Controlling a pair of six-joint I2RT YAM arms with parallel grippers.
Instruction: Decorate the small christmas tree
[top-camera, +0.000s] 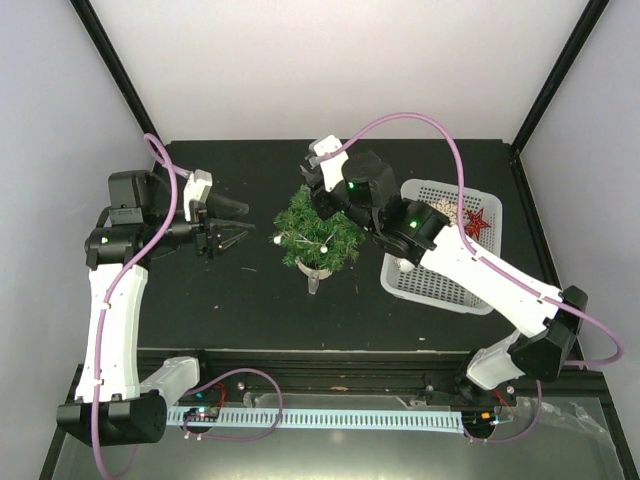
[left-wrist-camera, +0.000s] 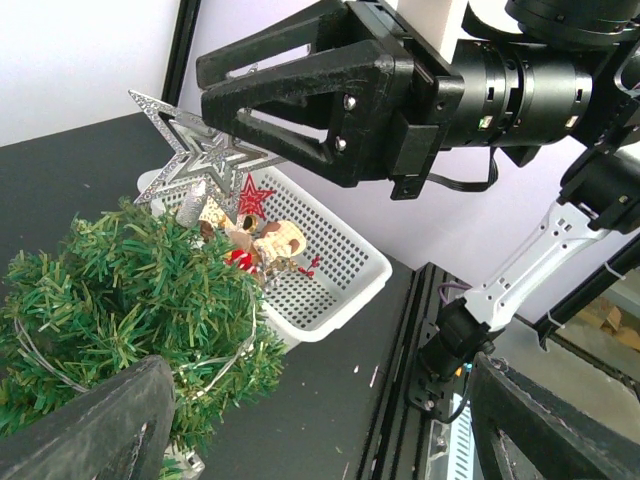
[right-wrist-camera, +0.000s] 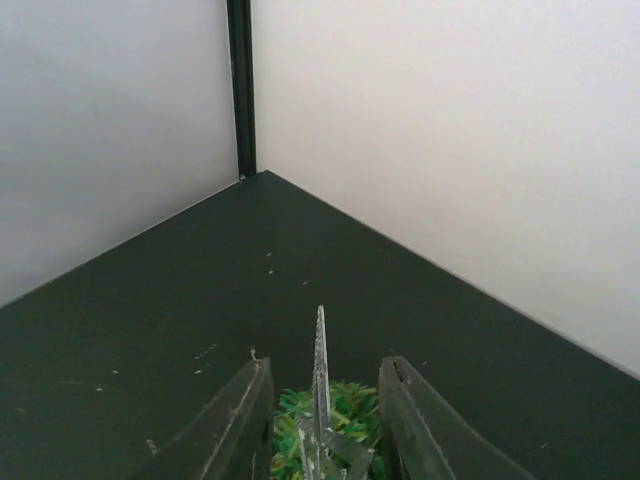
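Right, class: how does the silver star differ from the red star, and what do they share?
The silver star is a glittery open outline; the red star looks solid. The silver star is between the open fingers of the right gripper, on top of the small christmas tree; the red star sits in the white basket. Both are star-shaped ornaments.

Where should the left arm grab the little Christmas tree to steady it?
Probably low down at the white pot, coming from the side where the open left gripper sits. The small christmas tree is bushy and soft higher up, and the right gripper has a silver star between its fingers over the top.
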